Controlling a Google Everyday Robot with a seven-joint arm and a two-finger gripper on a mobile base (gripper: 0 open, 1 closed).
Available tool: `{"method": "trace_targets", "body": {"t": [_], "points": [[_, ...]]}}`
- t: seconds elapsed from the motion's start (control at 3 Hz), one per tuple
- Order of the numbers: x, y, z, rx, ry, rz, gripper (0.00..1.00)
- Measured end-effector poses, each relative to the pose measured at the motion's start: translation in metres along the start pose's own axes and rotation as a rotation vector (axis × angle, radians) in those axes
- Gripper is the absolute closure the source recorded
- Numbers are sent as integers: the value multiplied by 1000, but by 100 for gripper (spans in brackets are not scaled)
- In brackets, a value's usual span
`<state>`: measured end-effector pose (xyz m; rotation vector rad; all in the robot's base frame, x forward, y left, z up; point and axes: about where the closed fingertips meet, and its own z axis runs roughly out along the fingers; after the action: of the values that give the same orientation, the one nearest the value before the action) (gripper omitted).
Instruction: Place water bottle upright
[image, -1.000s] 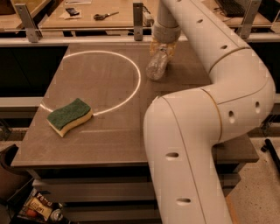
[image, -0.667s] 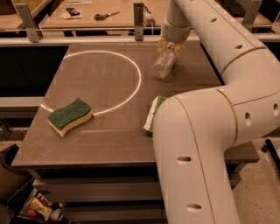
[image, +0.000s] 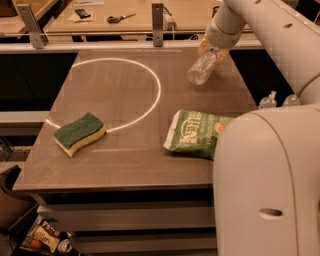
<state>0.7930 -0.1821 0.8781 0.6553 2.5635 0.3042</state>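
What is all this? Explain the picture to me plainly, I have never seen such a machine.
The big white shapes are one robot arm, bending from the bottom right up to the far right of the table. The single camera looks down on that table. At the arm's end, the gripper is shut on a clear water bottle, holding it tilted, not upright. On the table lie a green-and-yellow sponge and a green chip bag, beside a white ring marked on the surface.
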Motion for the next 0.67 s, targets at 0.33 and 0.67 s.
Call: {"method": "trace_targets", "body": {"t": [0.33,0.67], "points": [[-20,-14,-14,-57,-116,38,100],[-36,-27,-30,-94,-210,69,100]]}}
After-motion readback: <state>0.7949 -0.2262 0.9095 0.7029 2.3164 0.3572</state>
